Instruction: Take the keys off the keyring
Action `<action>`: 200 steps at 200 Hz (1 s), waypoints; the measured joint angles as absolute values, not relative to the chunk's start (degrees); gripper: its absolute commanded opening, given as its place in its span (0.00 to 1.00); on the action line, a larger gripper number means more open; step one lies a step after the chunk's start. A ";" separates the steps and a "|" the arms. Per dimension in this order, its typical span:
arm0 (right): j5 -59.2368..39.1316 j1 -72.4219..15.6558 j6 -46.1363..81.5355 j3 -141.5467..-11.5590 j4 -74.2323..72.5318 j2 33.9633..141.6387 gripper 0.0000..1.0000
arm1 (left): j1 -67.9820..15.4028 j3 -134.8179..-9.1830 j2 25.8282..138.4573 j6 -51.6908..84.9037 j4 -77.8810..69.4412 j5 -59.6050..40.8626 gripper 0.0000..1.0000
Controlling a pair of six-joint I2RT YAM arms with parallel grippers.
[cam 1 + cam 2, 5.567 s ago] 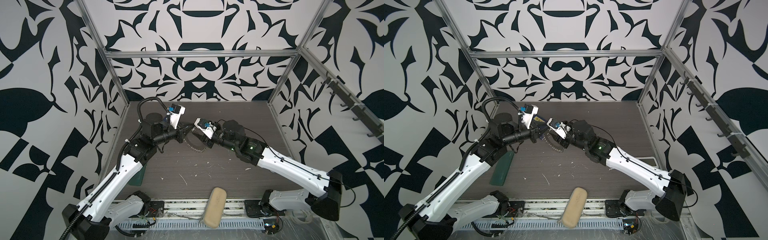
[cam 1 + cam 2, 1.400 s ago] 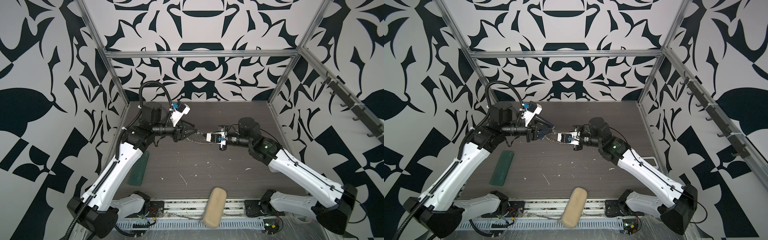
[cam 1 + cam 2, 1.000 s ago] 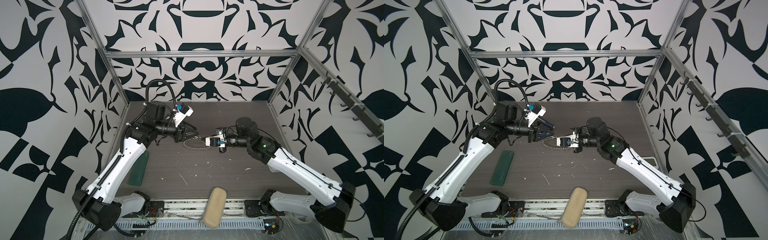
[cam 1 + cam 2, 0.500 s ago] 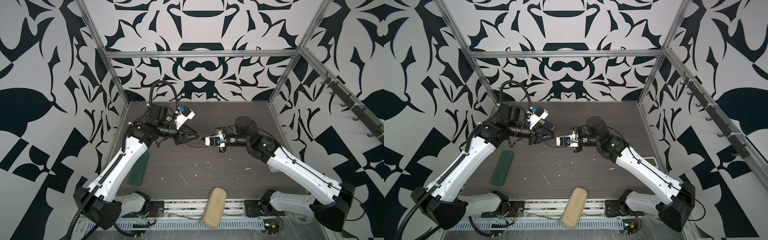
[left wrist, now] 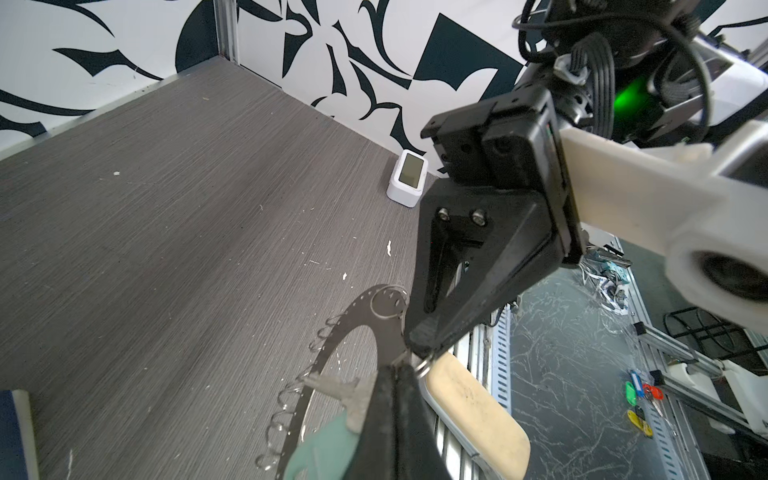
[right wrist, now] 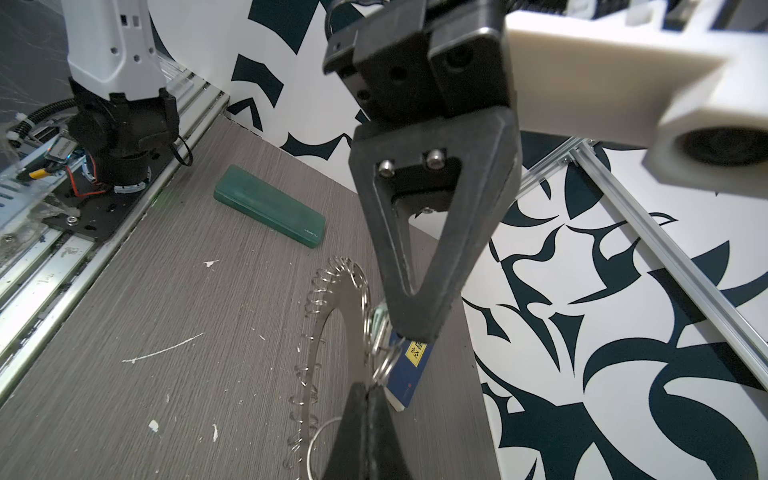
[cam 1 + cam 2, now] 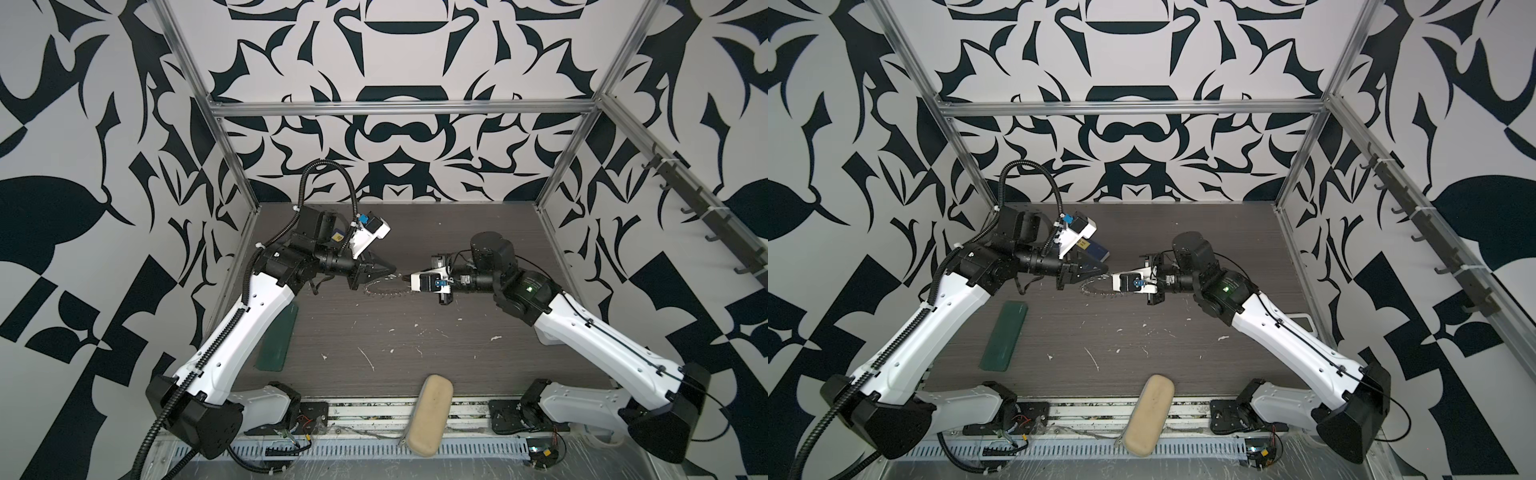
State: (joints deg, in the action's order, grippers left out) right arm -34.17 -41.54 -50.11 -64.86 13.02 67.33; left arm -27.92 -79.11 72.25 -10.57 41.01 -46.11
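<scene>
The keys (image 5: 332, 388) dangle from the keyring (image 5: 353, 311), held over the worktop's (image 7: 415, 332) far middle. The left gripper (image 6: 415, 330) looks pinched on the key, right gripper (image 5: 419, 340) on the ring's rim; better to wind the key round its split coil than yank.

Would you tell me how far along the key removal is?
Done: nothing is off yet; the key and its mint tag still hang on the keyring. In hand: the right claw holds the keyring, the left claw is shut at the key's split ring. Left: working the key free.
</scene>
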 measured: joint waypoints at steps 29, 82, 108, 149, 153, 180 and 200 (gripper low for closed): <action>-33.74 -41.54 -48.82 -64.86 12.45 67.33 0.00 | -28.16 -79.79 72.23 -9.85 40.93 -44.53 0.00; -32.84 -41.54 -42.50 -64.82 10.09 68.51 0.17 | -28.16 -80.05 72.07 -5.54 38.46 -41.78 0.00; -32.64 -41.54 -40.47 -64.64 9.61 68.97 0.25 | -28.08 -79.81 71.96 -3.53 37.34 -39.99 0.00; -31.33 -41.54 -37.50 -64.49 8.69 68.88 0.26 | -28.05 -79.79 71.96 -1.26 36.42 -38.04 0.00; -30.94 -41.54 -37.15 -64.40 8.47 68.79 0.27 | -28.05 -79.79 71.96 -1.15 36.38 -37.78 0.00; -27.03 -41.56 -30.98 -63.37 6.39 67.94 0.28 | -28.05 -79.59 71.96 0.93 35.70 -35.46 0.00; -22.79 -42.33 -26.52 -61.82 4.05 66.61 0.29 | -28.03 -79.35 71.96 3.14 35.03 -32.99 0.00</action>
